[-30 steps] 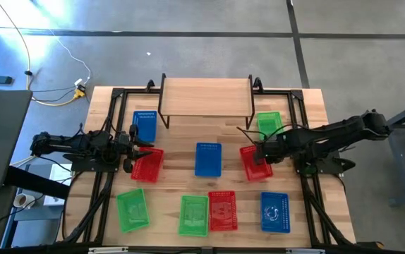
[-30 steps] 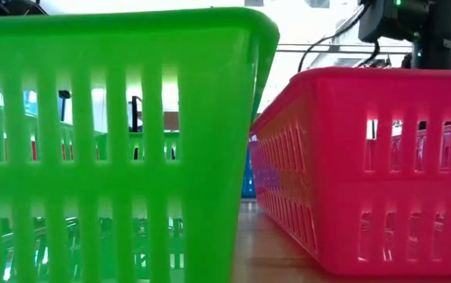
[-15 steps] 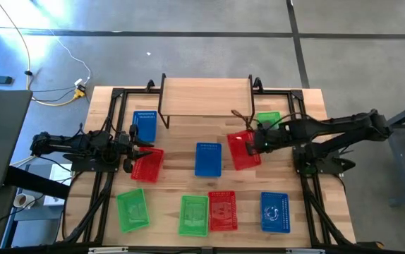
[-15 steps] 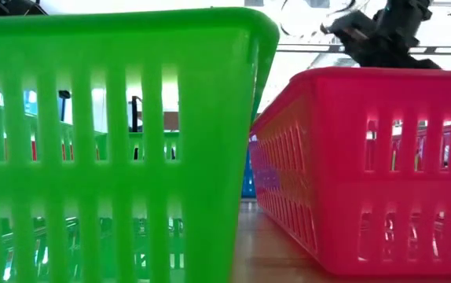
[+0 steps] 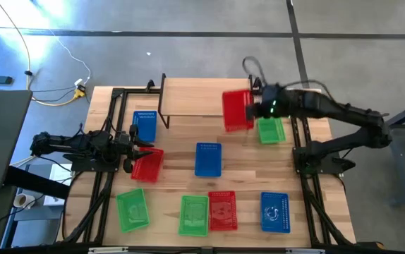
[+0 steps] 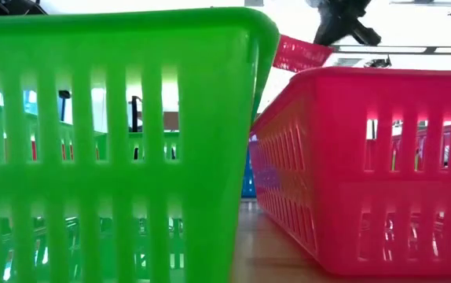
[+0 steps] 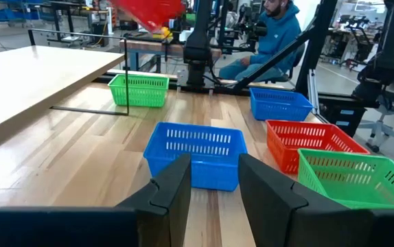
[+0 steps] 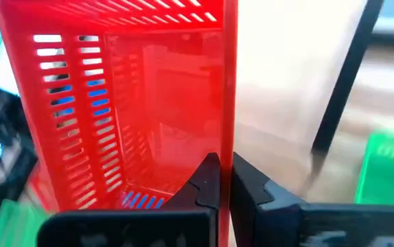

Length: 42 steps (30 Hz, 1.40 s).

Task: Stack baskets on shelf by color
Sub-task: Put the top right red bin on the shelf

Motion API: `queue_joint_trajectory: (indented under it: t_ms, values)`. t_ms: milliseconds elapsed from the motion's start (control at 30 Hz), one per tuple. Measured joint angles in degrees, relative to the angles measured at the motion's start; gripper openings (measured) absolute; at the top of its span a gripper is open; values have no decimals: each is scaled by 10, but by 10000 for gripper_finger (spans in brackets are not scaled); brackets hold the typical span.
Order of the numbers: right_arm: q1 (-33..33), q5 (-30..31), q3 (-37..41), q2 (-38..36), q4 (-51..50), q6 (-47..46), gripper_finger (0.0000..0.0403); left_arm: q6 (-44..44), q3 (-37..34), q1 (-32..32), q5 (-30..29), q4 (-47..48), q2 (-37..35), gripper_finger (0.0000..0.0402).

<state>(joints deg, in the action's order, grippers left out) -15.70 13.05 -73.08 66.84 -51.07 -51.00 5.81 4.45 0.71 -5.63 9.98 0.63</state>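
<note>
My right gripper (image 5: 255,109) is shut on a red basket (image 5: 237,110), which it carries in the air by the right end of the light-wood shelf (image 5: 202,95). In the low view this red basket (image 6: 300,53) hangs tilted under the gripper (image 6: 342,22). My left gripper (image 5: 136,150) waits open at the table's left, beside another red basket (image 5: 147,164) and a blue basket (image 5: 144,125). Its fingers (image 7: 176,195) point toward the middle blue basket (image 7: 197,154). My right gripper (image 8: 223,184) pinches the red basket's long side wall (image 8: 228,130) at its rim, one finger inside the basket and one outside. The fingers come from the table's right side. The basket is lifted clear of the table and tilted.
Standing on the table are a green basket (image 5: 269,129) right of the shelf, a blue one (image 5: 208,159) in the middle, and along the near edge two green (image 5: 132,209) (image 5: 194,215), a red (image 5: 223,210) and a blue (image 5: 274,212). A person (image 7: 272,31) sits beyond the table.
My right gripper has lifted the red basket off the table's right middle and carried it up and toward the far edge, to the shelf's right end. The basket has gone from resting flat to hanging clear and tilted.
</note>
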Motion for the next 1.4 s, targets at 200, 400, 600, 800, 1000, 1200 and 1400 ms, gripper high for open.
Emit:
queue_joint_trajectory:
  t_ms: [200,400,600,800,1000,1200,1400]
  values:
    - [-78,-17,-105,37,20,85,0,0,0,0,-1,0,0,113]
    - [-152,-71,-219,108,-10,125,0,0,0,0,-1,0,0,113]
    - [-205,-119,-296,188,-100,125,0,0,0,0,-1,0,0,113]
    - [-234,-197,-301,253,-153,100,0,0,0,0,-1,0,0,113]
    - [-235,-203,-301,304,-203,94,0,0,0,0,-1,0,0,113]
    - [-235,-203,-301,326,-224,88,0,0,0,0,4,0,0,113]
    - [-237,-203,-301,323,-238,75,0,0,0,0,5,0,0,113]
